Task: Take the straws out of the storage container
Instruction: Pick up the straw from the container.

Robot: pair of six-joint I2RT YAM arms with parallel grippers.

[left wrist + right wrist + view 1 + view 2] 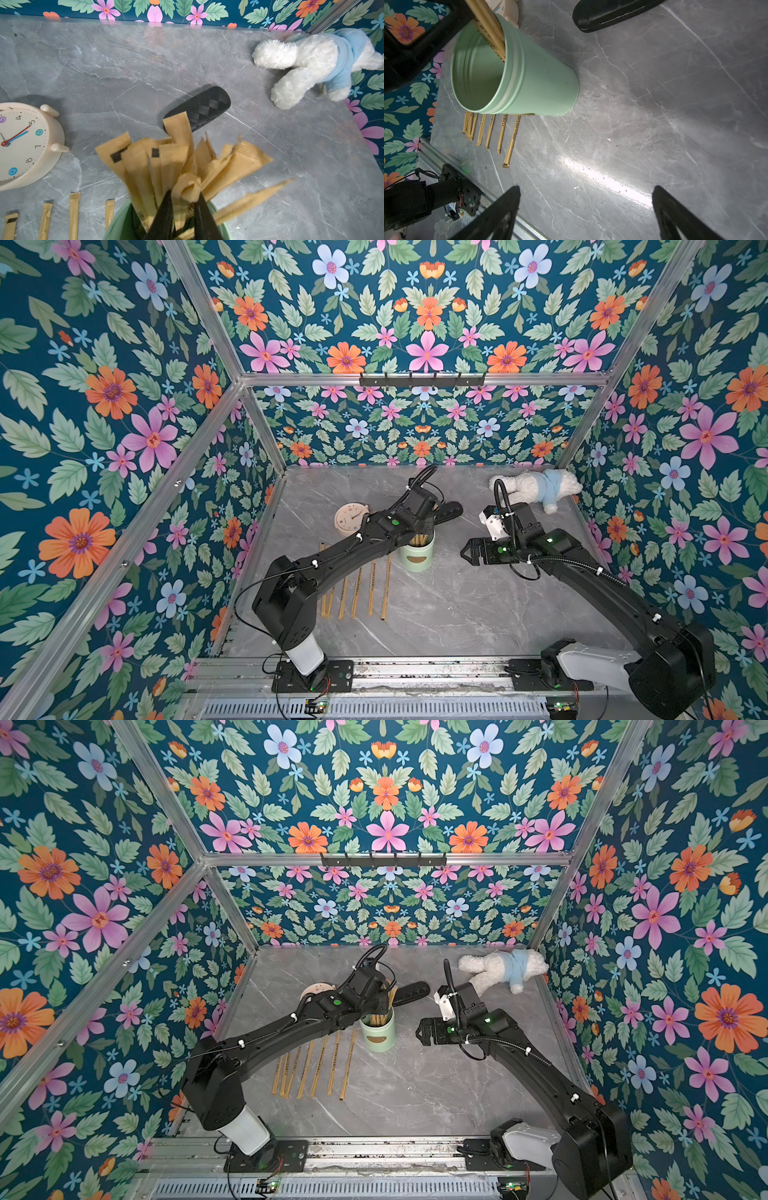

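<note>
Left end effector [185,192] pinches one of the straws [141,166] standing in the green storage container [542,83] on the table [654,104]. Right end effector [585,187] hangs wide apart, holding nothing, nearby.

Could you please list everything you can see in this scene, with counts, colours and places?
straws on the table: seven, tan, in a row left of the container
straws in the container: several, tan, standing up, exact count unclear
storage container: one, mint green, upright mid-table
clock: one, cream, far left of the container
case: one, black, behind the container
plush toy: one, white with a blue top, far right corner
hook rail: one, black, on the back frame
table: one, grey marble
left hand: one, black, over the container, pinching a straw top
right hand: one, black, open, above bare table right of the container
</note>
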